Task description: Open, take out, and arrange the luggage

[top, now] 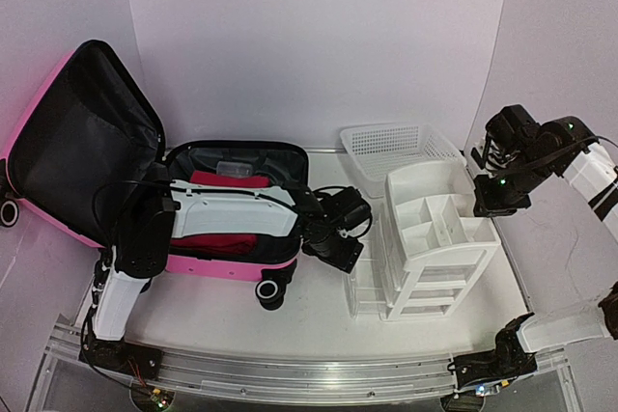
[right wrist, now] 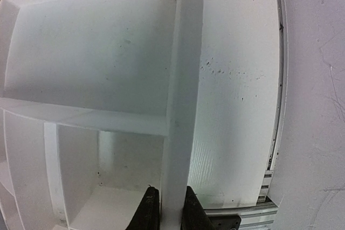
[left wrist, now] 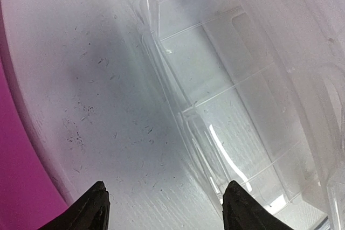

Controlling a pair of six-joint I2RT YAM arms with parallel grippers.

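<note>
The hot-pink luggage [top: 217, 265] lies open at the left, its black-lined lid [top: 82, 137] raised against the wall. Red clothing [top: 227, 180] and a small clear box [top: 235, 170] lie in its base. My left arm reaches across the luggage; my left gripper [top: 335, 243] [left wrist: 168, 208] is open over bare table, between the pink shell [left wrist: 16, 181] and a clear drawer [left wrist: 232, 100]. My right gripper [top: 494, 198] [right wrist: 171, 211] is shut on the right wall [right wrist: 178, 106] of the white drawer organizer [top: 435, 238].
A white mesh basket [top: 396, 147] stands behind the organizer. The clear drawer [top: 365, 282] juts out from the organizer's left side toward the luggage wheel [top: 273, 291]. A metal rail [top: 290, 373] runs along the near table edge.
</note>
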